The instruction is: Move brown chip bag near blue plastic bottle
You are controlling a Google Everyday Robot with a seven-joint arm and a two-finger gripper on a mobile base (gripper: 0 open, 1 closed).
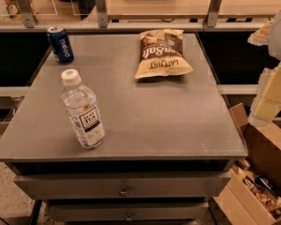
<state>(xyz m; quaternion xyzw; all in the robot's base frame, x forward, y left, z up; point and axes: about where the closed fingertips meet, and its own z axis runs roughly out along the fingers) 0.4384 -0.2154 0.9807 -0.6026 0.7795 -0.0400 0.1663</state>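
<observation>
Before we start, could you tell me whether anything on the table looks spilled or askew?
Nothing stands out: the blue plastic bottle and soda can stand upright, the brown chip bag lies flat at the back, and the gripper hangs just right of the table.

The table top point(145, 121) is plain grey with a fine speckle. In the upper middle of the frame, the brown chip bag point(162, 53) is dark brown above and cream below, with large white script letters. At the lower left, the blue plastic bottle point(83, 110) is clear, with a white cap and a white-and-black label. The soda can point(60, 44), upper left, is blue with white letters. The gripper point(270, 95), at the right edge, looks cream and white.
</observation>
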